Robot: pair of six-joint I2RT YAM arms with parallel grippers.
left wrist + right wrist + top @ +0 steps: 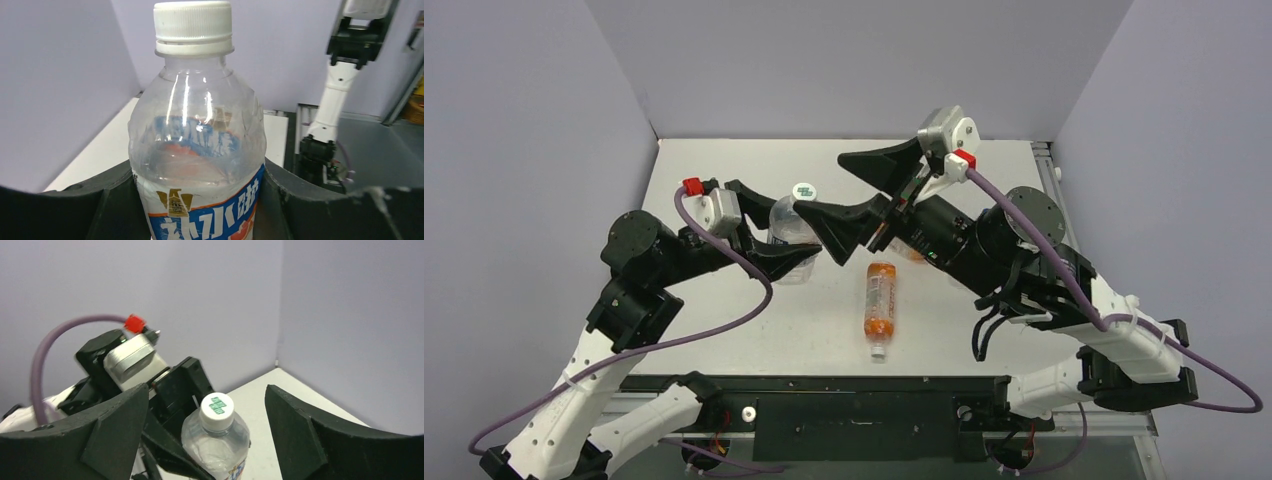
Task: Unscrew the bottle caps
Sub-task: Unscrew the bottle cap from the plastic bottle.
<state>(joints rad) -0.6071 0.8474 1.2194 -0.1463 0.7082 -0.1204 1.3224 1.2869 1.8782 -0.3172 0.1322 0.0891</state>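
Note:
My left gripper [784,233] is shut on the body of a clear bottle [790,228] with a red-white-blue label and holds it upright. The bottle [197,150] fills the left wrist view between the black fingers [65,210]. Its white cap [804,192] has a green mark on top and sits on the neck [193,27]. My right gripper [820,184] is open. In the right wrist view [207,392] its jaws stand wide to either side of the cap [217,409], apart from it. A slim orange bottle [880,298] lies on the table with its white cap [878,350] on.
Part of another orange bottle [912,253] shows under my right arm, mostly hidden. The white table [724,330] is walled by grey panels at the left, back and right. A black rail [824,385] runs along the near edge.

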